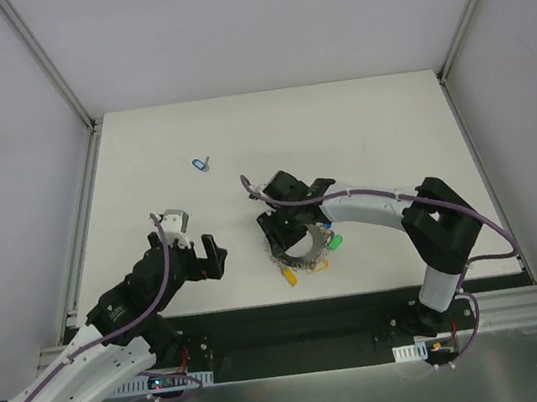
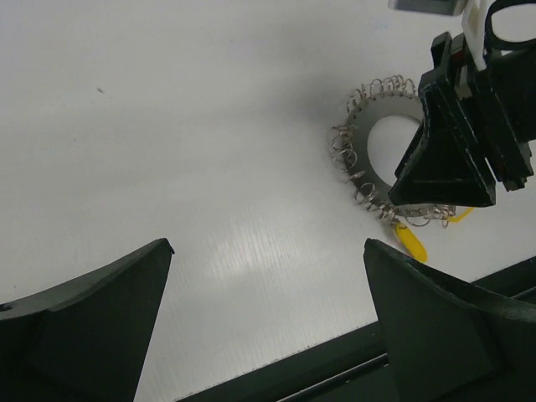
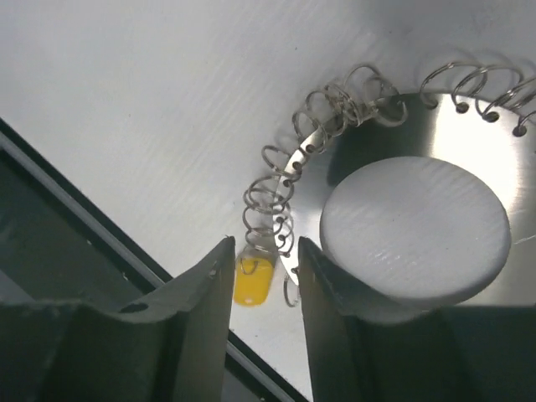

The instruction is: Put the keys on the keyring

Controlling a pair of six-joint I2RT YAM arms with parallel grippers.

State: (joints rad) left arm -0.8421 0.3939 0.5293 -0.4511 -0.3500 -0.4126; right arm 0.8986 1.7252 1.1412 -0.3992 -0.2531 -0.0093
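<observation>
The keyring lies near the table's front edge, a grey disc edged with wire loops. A yellow-tagged key hangs from its near rim, and a second yellow tag and a green tag sit at its right rim. My right gripper hovers over the ring's left rim, jaws slightly apart, with the loops and yellow tag showing in the gap but not pinched. A blue-tagged key lies alone at the back left. My left gripper stands wide open left of the keyring, holding nothing.
A black strip borders the table's near edge just below both grippers. Aluminium frame rails and white walls close in the left, right and back sides. The right arm stretches over the table's right half.
</observation>
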